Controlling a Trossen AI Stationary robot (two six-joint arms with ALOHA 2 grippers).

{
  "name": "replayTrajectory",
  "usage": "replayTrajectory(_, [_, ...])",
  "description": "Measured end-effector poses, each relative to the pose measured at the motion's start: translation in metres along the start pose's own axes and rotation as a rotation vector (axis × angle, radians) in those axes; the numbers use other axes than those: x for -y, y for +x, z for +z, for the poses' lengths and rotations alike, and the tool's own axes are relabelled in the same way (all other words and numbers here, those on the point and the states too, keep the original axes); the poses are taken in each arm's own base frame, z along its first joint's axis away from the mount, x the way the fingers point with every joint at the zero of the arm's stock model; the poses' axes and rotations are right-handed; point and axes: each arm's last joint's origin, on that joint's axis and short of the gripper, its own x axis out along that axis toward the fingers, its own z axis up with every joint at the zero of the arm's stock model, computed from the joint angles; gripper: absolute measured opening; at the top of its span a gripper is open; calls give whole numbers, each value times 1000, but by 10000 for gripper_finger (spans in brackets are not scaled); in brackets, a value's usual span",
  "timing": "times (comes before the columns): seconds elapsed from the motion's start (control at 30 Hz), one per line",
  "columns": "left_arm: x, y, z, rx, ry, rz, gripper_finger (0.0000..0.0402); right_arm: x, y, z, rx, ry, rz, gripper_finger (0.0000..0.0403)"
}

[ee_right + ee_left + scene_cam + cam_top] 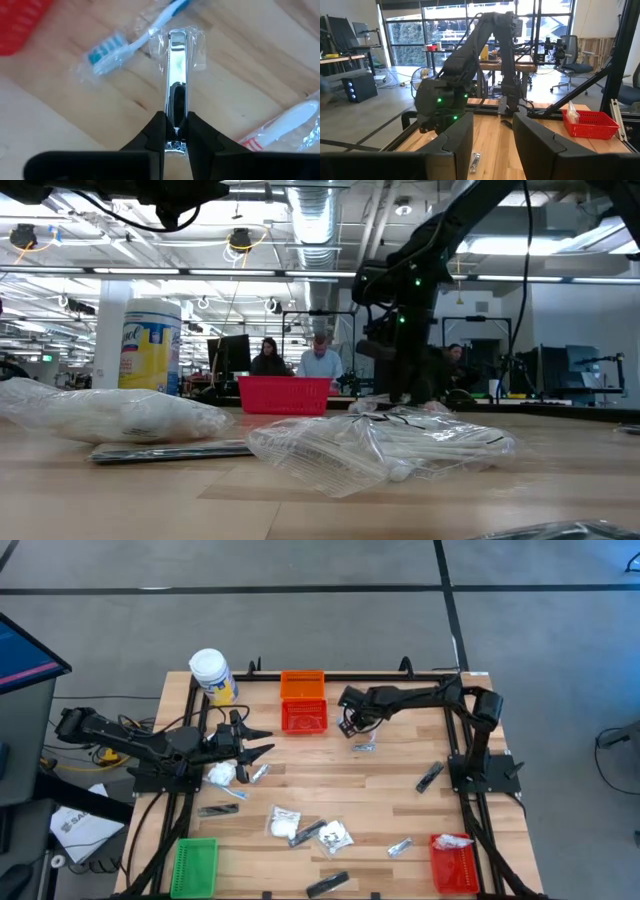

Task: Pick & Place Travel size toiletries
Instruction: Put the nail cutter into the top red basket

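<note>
Blue-white toothbrush (131,40); chrome nail clipper (177,75); red basket (304,716); orange basket (303,685); green basket (196,865).

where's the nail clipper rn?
In the right wrist view the wrapped nail clipper is pinched in the right gripper; in the high view that gripper sits just right of the red basket at the table's far edge.

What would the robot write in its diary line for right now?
right pincer: shut on wrapped nail clipper, near red basket | left pincer: open, above white packet
</note>
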Motion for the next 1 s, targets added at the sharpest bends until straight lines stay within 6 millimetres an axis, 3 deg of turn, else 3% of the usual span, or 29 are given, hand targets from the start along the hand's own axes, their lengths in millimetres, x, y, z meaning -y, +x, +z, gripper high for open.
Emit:
replayTrajectory(0.33, [0,0,0,-2,1,0,131,-11,-16,5,74,-54,-125,44])
replayTrajectory(0.53, [0,0,0,-4,2,0,131,-16,-45,5,184,-87,-138,45])
replayTrajectory(0.8, [0,0,0,0,-1,0,131,-37,-95,14,466,-210,44,45])
replayTrajectory(1.0, [0,0,0,-2,-24,0,131,-59,-112,22,650,-404,255,44])
